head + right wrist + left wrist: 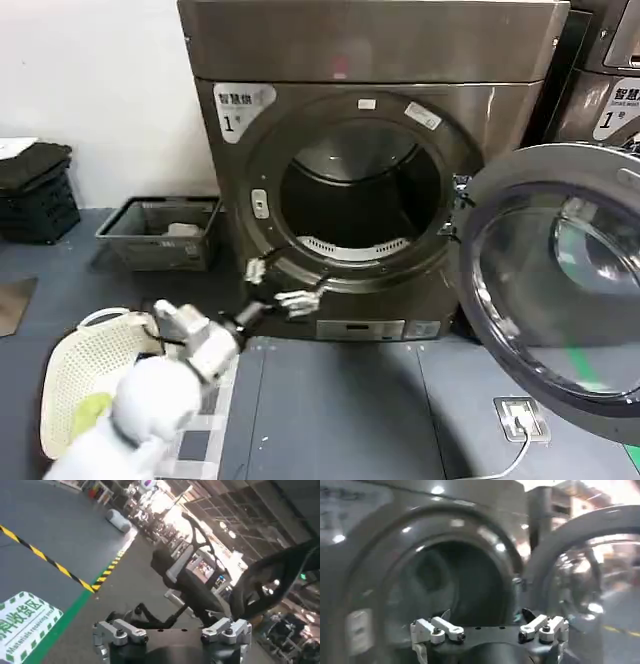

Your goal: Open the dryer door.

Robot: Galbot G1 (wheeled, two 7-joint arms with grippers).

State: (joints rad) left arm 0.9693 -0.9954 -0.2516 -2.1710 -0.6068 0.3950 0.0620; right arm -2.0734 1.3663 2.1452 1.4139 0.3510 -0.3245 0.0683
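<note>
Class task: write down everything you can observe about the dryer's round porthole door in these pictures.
The large round porthole door has a wide dark grey ring around dark tinted glass that reflects the room. It stands swung wide open to the right of the bronze-brown metal dryer, attached at the right edge of the drum opening, its lower rim close to the floor. Nothing touches it; the open left tool is at the opening's lower left rim, apart from it.
</note>
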